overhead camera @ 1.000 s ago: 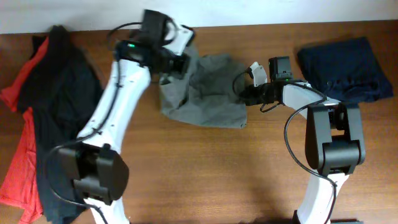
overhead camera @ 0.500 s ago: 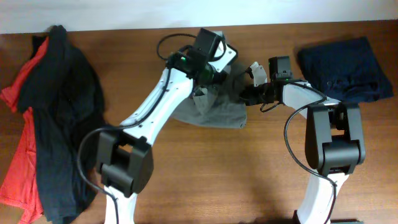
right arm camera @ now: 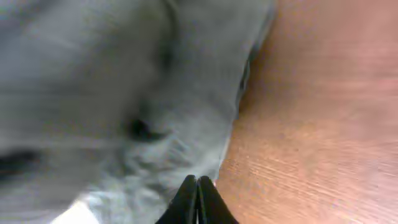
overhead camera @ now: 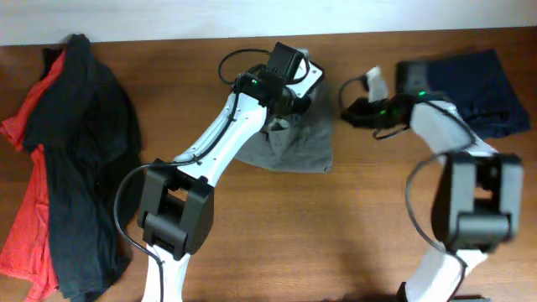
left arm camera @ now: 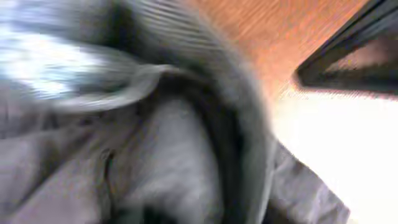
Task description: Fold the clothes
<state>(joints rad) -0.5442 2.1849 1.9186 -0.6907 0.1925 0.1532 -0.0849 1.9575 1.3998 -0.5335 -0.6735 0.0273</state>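
Judging the job partly done, I see grey shorts (overhead camera: 289, 147) half-folded near the far edge's middle, a black-and-red heap (overhead camera: 75, 151) unfolded at the left edge, right claw (right arm camera: 198, 190) pressed together, left claw (overhead camera: 295, 94) state unreadable.

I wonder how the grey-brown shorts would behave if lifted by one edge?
The shorts lie in soft creases and bunched folds, so they would likely sag and hang limp. The cloth looks thin, so probably light. Pushed across the smooth wooden table, they would likely bunch up rather than slide as one piece.
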